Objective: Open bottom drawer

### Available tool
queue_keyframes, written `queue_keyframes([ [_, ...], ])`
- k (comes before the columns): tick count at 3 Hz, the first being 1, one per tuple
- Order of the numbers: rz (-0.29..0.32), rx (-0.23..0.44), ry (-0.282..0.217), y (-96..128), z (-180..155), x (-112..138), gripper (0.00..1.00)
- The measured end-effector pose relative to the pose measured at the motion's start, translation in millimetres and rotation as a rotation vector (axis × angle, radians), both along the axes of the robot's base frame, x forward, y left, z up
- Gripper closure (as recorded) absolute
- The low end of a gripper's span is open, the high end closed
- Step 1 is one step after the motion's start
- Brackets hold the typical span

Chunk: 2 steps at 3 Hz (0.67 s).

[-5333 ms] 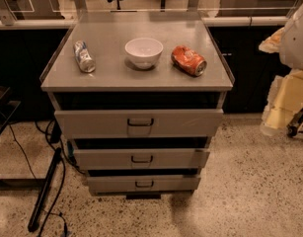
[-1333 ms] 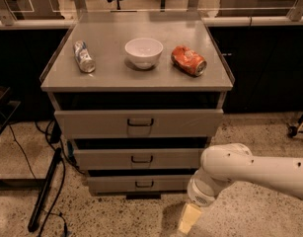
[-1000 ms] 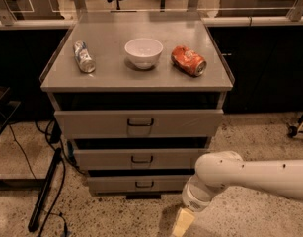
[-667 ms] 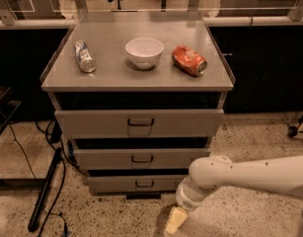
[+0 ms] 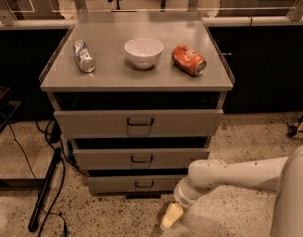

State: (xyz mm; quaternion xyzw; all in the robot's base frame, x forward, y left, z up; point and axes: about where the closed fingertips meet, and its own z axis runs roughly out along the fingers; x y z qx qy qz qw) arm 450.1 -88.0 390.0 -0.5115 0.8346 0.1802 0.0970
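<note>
Grey metal cabinet (image 5: 111, 75) with three drawers: the bottom drawer (image 5: 114, 184) has the narrowest front and sits lowest, just above the speckled floor (image 5: 230, 216), with its small dark handle (image 5: 144, 183) at mid-front. White arm (image 5: 235, 174) reaches in from the right edge, and the cream-tipped gripper (image 5: 170, 217) hangs low near the floor, just below and right of that drawer's front and clear of the handle; can't tell whether it is spread or closed. On top lie a silver can (image 5: 84, 56) at left, a white bowl (image 5: 144, 52) in the centre and an orange can (image 5: 189, 60) on its side at right.
</note>
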Motion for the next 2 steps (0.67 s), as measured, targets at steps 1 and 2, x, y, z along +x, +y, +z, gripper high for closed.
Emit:
queue_keyframes([
  [1, -0.004, 0.006, 0.003, 1, -4, 2, 0.0],
  [2, -0.016, 0.014, 0.006, 5, -14, 1, 0.0],
])
